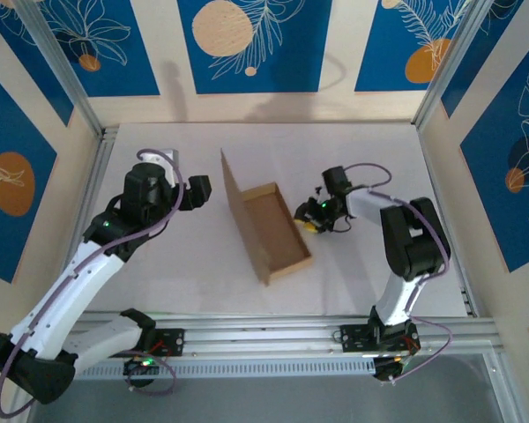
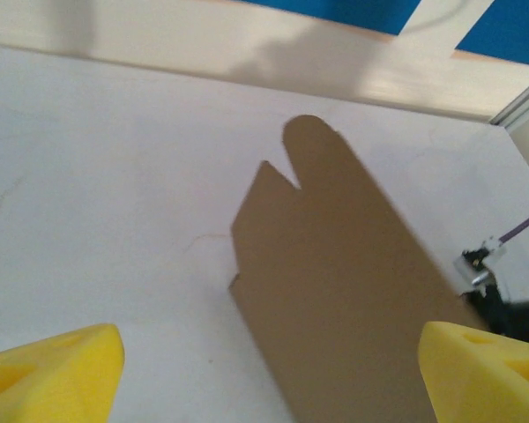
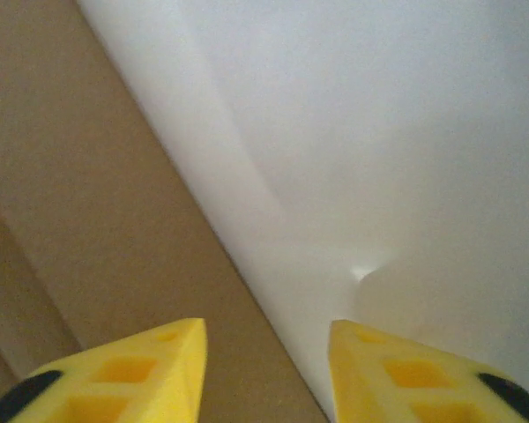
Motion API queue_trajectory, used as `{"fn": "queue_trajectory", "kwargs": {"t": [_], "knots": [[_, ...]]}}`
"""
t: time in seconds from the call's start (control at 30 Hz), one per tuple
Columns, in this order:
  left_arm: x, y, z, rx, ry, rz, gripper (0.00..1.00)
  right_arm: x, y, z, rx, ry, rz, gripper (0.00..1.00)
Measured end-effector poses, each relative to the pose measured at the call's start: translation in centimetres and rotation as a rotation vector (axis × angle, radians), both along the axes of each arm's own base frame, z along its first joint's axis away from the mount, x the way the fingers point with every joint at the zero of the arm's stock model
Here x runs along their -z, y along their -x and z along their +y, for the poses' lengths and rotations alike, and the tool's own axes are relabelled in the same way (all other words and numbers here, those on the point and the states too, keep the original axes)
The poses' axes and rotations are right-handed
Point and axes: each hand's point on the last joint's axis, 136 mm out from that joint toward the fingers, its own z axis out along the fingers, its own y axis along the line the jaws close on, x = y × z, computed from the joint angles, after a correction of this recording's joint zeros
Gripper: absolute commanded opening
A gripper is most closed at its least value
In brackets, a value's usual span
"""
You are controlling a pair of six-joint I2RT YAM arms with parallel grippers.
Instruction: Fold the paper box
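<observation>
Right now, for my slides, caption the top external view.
Paper box, one flap upright, between left gripper and right gripper.

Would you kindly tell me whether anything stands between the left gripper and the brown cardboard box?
Nothing visible does: a bare stretch of the white table separates the open left gripper from the upright flap of the brown corrugated-cardboard box.

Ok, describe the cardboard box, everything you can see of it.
The cardboard box is plain brown corrugated board: a shallow, empty rectangular tray with low walls, lying slantwise on the white table. Its lid stands upright along the left side, with a rounded tab and a notch on its edge. The open left pincer is clear of the lid; the right pincer sits at the right wall, contact unclear.
</observation>
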Motion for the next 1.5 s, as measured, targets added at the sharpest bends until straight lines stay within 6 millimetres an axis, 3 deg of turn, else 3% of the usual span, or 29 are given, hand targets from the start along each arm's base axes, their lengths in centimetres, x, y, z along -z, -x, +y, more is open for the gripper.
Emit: {"fn": "queue_trajectory", "kwargs": {"t": [0.07,0.13,0.27,0.37,0.5,0.63,0.73,0.8,0.9,0.97,1.07,1.2,1.23,1.27,1.37,1.5], "knots": [[1.7,-0.7,-0.8,0.013,0.001,0.058,0.89,-0.8,2.8,2.8,-0.068,-0.029,-0.017,0.53],[4.0,-1.6,-1.8,0.031,-0.019,0.133,0.89,-1.7,4.3,4.4,-0.107,-0.047,-0.040,0.55],[6.8,-4.7,-4.6,0.085,-0.043,0.256,0.88,-3.8,4.0,4.8,-0.092,-0.062,-0.120,0.56],[7.2,-7.4,-7.3,0.154,-0.023,0.287,0.88,-5.1,3.3,4.8,-0.074,-0.070,-0.170,0.57],[6.2,-10.1,-10.5,0.258,0.011,0.275,0.88,-5.8,3.4,4.7,-0.064,-0.077,-0.198,0.62],[3.4,-13.0,-13.7,0.370,0.037,0.192,0.87,-7.0,3.7,4.6,-0.062,-0.097,-0.227,0.69],[1.5,-13.8,-15.1,0.438,0.057,0.147,0.86,-8.4,3.6,4.7,-0.077,-0.106,-0.268,0.72],[0.5,-13.8,-15.2,0.449,0.051,0.129,0.86,-9.3,3.0,4.5,-0.087,-0.088,-0.300,0.72],[-1.5,-13.7,-13.4,0.381,-0.003,0.080,0.87,-11.4,1.0,4.2,-0.112,-0.049,-0.417,0.72],[-3.1,-12.6,-11.2,0.314,-0.038,0.030,0.87,-13.1,-0.7,4.0,-0.161,-0.023,-0.543,0.75],[-5.4,-8.1,-6.6,0.208,-0.079,-0.040,0.87,-15.2,-3.4,4.8,-0.302,0.029,-0.808,0.78],[-8.1,-1.2,-0.6,0.090,-0.094,-0.149,0.87,-15.1,-6.0,6.7,-0.556,0.064,-1.072,0.82],[-8.3,0.4,0.7,0.069,-0.089,-0.171,0.87,-14.8,-7.0,7.1,-0.607,0.060,-1.114,0.92],[-8.0,1.9,1.7,0.056,-0.089,-0.180,0.88,-14.8,-7.9,7.3,-0.643,0.056,-1.155,1.00],[-6.0,5.8,4.4,0.017,-0.091,-0.163,0.88,-15.0,-11.3,6.7,-0.710,0.035,-1.258,1.00],[-1.9,8.9,5.8,0.000,-0.058,-0.106,0.87,-16.8,-14.8,6.5,-0.793,-0.054,-1.385,0.94]]}}
